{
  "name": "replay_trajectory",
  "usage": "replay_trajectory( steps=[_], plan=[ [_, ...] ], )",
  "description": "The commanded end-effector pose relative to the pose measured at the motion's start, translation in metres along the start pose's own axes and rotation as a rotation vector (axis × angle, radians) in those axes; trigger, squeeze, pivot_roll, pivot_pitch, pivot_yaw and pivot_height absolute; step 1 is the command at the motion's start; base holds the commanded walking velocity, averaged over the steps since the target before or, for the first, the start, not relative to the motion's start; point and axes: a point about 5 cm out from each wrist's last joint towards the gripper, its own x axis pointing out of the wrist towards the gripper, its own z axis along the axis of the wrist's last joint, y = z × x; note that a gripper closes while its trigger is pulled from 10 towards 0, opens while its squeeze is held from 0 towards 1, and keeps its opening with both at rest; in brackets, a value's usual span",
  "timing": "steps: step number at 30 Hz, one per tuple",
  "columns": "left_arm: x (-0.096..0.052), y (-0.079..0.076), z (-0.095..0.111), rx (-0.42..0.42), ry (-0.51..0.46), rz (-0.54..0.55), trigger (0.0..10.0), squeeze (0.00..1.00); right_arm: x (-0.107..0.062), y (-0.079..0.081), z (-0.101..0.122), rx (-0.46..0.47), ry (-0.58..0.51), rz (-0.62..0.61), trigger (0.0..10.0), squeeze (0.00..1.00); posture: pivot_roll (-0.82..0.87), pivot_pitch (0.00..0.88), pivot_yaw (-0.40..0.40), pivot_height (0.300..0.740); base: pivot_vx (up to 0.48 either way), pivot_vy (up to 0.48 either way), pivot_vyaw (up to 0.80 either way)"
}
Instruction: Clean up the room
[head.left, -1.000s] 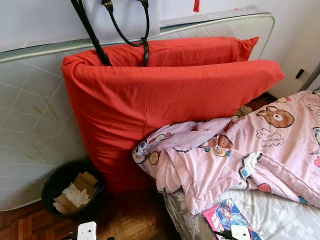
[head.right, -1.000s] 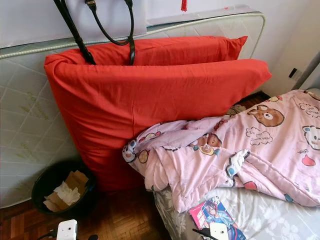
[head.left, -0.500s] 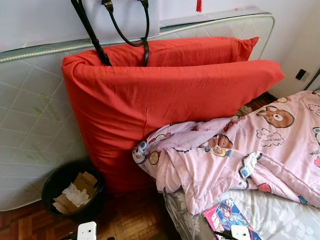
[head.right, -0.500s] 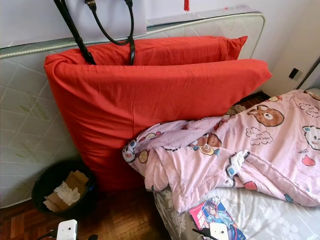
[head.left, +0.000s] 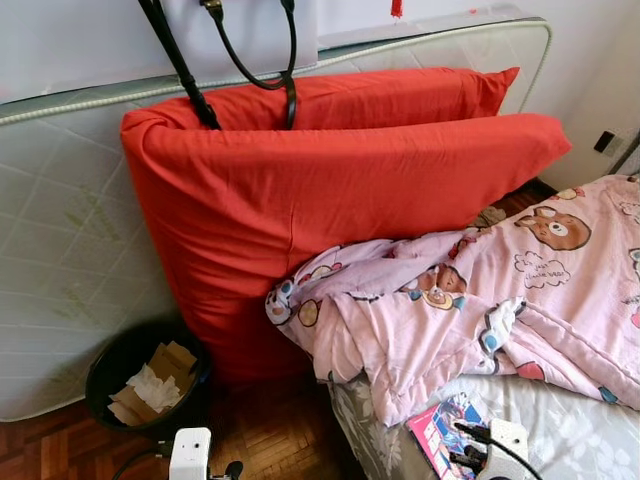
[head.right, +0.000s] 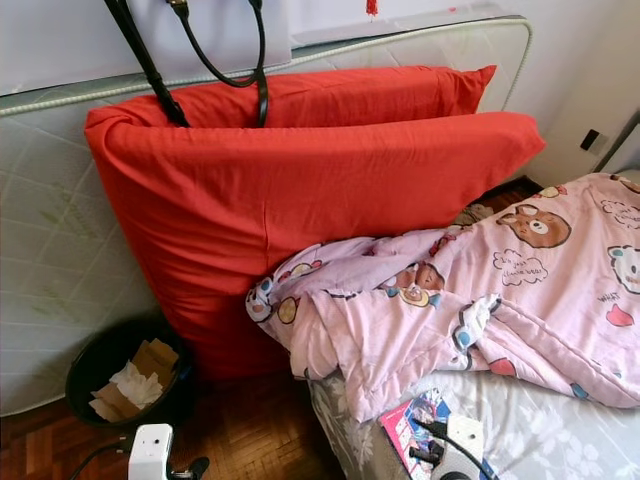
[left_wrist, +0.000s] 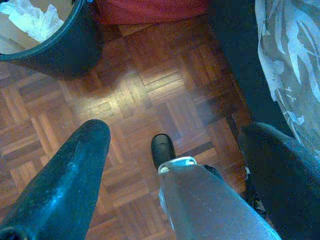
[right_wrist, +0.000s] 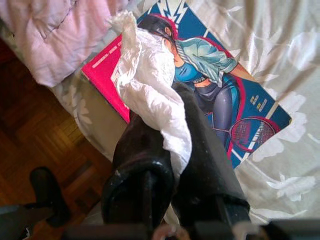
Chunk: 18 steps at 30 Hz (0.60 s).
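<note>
You see a folded red cushion (head.left: 330, 190) upright against a white mattress (head.left: 60, 260), black bag straps (head.left: 240, 60) hanging above it. Pink cartoon blanket (head.left: 470, 300) bunched on the bed (head.left: 560, 430); magazine (head.left: 440, 440) at its edge. Black bin (head.left: 145, 385) with paper scraps stands on parquet floor (head.left: 270, 440).

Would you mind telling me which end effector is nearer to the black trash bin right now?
Left. The left end effector hangs over the wooden floor close beside the trash bin. The right end effector, shut on a crumpled tissue, is above the magazine on the bed, farther away.
</note>
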Motion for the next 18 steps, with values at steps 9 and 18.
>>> replay_trajectory(
  steps=[9, 18],
  plan=[
    [-0.0004, -0.0004, -0.0014, 0.0, 0.0, 0.017, 10.0, 0.0, -0.0003, 0.0018, -0.0036, 0.005, 0.022, 0.012, 10.0, 0.0, -0.11, 0.051, -0.022, 0.74, 0.0, 0.0, 0.0],
    [-0.0011, 0.0028, -0.0036, -0.015, 0.014, 0.035, 10.0, 0.0, -0.001, 0.0048, -0.0069, -0.037, 0.036, 0.049, 10.0, 0.0, -0.1, 0.058, -0.024, 0.74, 0.0, 0.0, 0.4]
  ],
)
